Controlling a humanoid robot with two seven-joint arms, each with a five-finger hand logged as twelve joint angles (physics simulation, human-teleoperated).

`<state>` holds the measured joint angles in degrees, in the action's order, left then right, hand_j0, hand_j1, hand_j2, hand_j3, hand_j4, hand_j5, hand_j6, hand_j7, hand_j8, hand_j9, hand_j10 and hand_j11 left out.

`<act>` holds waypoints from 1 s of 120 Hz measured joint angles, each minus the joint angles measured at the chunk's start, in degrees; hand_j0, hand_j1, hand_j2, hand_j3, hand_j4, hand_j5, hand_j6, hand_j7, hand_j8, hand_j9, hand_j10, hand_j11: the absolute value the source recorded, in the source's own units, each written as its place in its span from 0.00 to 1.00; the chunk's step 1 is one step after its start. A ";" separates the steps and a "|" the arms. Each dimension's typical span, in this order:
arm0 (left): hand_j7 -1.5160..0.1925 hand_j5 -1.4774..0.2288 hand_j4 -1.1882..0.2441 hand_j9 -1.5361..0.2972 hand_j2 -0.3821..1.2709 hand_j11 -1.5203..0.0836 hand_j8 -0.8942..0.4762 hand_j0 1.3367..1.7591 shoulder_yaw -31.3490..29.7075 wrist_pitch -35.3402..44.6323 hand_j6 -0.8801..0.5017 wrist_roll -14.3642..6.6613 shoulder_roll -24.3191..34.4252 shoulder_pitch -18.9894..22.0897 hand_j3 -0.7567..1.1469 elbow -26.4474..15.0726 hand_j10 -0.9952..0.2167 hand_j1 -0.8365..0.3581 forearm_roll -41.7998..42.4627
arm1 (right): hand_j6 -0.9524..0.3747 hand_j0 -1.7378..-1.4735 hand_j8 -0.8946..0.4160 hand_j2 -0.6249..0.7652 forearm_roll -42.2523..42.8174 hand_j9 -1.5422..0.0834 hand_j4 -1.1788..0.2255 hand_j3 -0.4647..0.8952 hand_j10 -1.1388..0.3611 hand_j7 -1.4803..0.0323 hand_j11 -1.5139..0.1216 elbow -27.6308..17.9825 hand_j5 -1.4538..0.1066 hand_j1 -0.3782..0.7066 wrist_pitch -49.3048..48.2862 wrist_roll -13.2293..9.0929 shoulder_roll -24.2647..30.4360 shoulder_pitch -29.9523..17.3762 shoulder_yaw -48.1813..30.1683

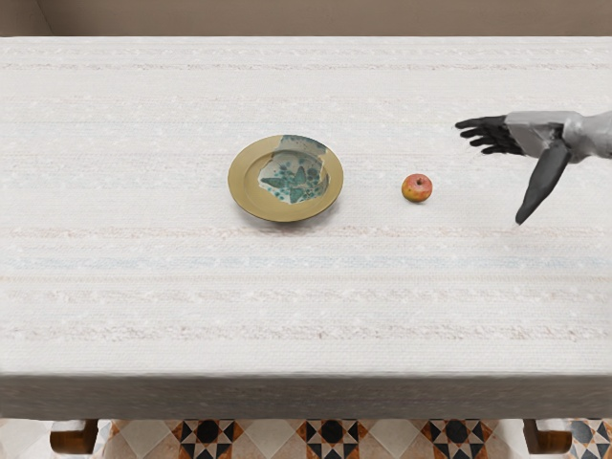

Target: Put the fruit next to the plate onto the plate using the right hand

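Right hand (532, 139) comes in from the right edge, over the far-right part of the table (143, 287) — fingers (483, 134) spread & pointing left, thumb angled down toward the front, nothing held, so it's open. Can't tell how high it sits above the cloth. Fruit = small red-yellow apple (416, 187), resting on the cloth btwn the hand and the plate (251, 191), clear of both; it lies to the right of the plate, near it but not touching the rim. The fingertips are up and to the right of the apple, w/ a gap. Plate sits approx mid-table, slightly left of centre — ochre-gold rim, blue-green pattern in the middle. Cloth is off-white w/ faint stripes. Patterned floor tiles (330, 435) show below the table's front edge.
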<state>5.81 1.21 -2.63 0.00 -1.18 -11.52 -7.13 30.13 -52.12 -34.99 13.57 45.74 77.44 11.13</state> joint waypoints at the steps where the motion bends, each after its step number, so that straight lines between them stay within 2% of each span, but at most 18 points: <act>1: 0.89 0.87 0.83 0.84 0.23 0.95 0.65 0.76 0.00 0.00 0.64 0.00 0.00 0.02 0.40 0.00 0.82 0.99 0.00 | 0.70 0.30 0.67 0.45 0.02 0.94 0.83 0.34 0.75 0.97 0.91 0.00 0.92 0.04 0.00 -0.08 0.07 0.09 0.00; 12: 0.89 0.87 0.83 0.84 0.23 0.95 0.65 0.76 0.00 0.01 0.64 0.00 0.00 0.02 0.40 0.00 0.82 0.99 0.00 | 0.70 0.30 0.67 0.45 0.31 0.94 0.83 0.34 0.75 0.97 0.91 -0.08 0.92 0.04 0.00 -0.91 0.30 0.99 0.02; 30: 0.89 0.87 0.83 0.84 0.23 0.95 0.65 0.76 0.00 0.02 0.64 0.00 0.00 -0.04 0.40 0.00 0.82 0.99 0.00 | 0.70 0.30 0.67 0.45 0.17 0.94 0.83 0.34 0.75 0.97 0.91 -0.60 0.92 0.04 0.00 -4.57 -1.21 2.45 -0.21; 33: 0.89 0.87 0.83 0.84 0.23 0.95 0.65 0.76 0.00 0.02 0.64 0.00 0.00 0.00 0.40 0.00 0.82 0.99 0.00 | 0.70 0.30 0.67 0.45 0.24 0.94 0.83 0.34 0.75 0.97 0.91 -0.57 0.92 0.04 0.00 -6.78 -1.79 3.05 -0.23; 39: 0.89 0.87 0.83 0.84 0.23 0.95 0.65 0.76 0.00 0.02 0.64 0.00 0.00 -0.01 0.40 0.00 0.82 0.99 0.00 | 0.70 0.30 0.67 0.45 0.20 0.94 0.83 0.34 0.75 0.96 0.91 -0.57 0.92 0.04 -0.01 -13.56 -3.37 3.91 -1.41; 43: 0.89 0.87 0.83 0.84 0.23 0.95 0.65 0.76 0.00 0.02 0.64 0.00 0.00 -0.04 0.40 0.00 0.82 0.99 0.00 | 0.70 0.30 0.67 0.45 0.18 0.94 0.83 0.34 0.75 0.96 0.91 -0.59 0.92 0.04 -0.01 -16.88 -4.32 4.19 -2.82; 52: 0.89 0.87 0.83 0.84 0.23 0.95 0.65 0.76 0.00 0.02 0.64 0.00 0.00 -0.04 0.40 0.00 0.82 0.99 0.00 | 0.70 0.30 0.67 0.45 0.31 0.94 0.83 0.34 0.75 0.96 0.91 -0.66 0.92 0.04 -0.01 -22.03 -6.72 4.89 -4.92; 62: 0.89 0.87 0.83 0.84 0.23 0.95 0.65 0.76 -0.01 0.01 0.64 0.00 0.00 -0.02 0.40 0.00 0.82 0.99 0.00 | 0.70 0.30 0.67 0.45 0.43 0.94 0.83 0.34 0.75 0.96 0.91 -1.21 0.92 0.04 -0.01 -29.05 -10.16 5.54 -6.95; 75: 0.89 0.87 0.83 0.84 0.23 0.95 0.65 0.76 -0.01 0.02 0.64 0.00 0.00 0.00 0.40 0.00 0.82 0.99 0.00 | 0.70 0.30 0.67 0.45 0.59 0.94 0.83 0.34 0.75 0.96 0.91 -1.69 0.92 0.04 -0.01 -35.94 -13.67 6.51 -9.24; 87: 0.89 0.87 0.83 0.84 0.23 0.95 0.65 0.76 -0.01 0.01 0.64 0.00 0.00 -0.05 0.40 0.00 0.82 0.99 0.00 | 0.70 0.30 0.67 0.45 0.89 0.93 0.83 0.34 0.75 0.96 0.91 -2.70 0.92 0.05 4.75 -39.72 -16.61 7.43 -9.72; 111: 0.89 0.87 0.83 0.84 0.23 0.95 0.65 0.76 -0.01 0.00 0.64 0.00 0.00 -0.04 0.40 0.00 0.82 0.99 0.01 | 0.70 0.30 0.67 0.45 7.27 0.93 0.82 0.34 0.75 0.96 0.91 -3.76 0.92 0.05 17.93 -44.38 -22.78 7.54 -7.05; 120: 0.89 0.87 0.83 0.84 0.23 0.95 0.65 0.76 -0.01 0.01 0.64 0.00 0.00 -0.05 0.40 0.00 0.82 0.99 0.01 | 0.70 0.30 0.67 0.45 8.45 0.93 0.82 0.34 0.75 0.96 0.91 -8.01 0.92 0.05 21.17 -45.85 -22.21 7.68 -5.81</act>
<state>5.80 1.22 -2.64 0.00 -1.23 -11.51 -7.12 38.58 -60.13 -13.82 -32.28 23.54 85.12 5.32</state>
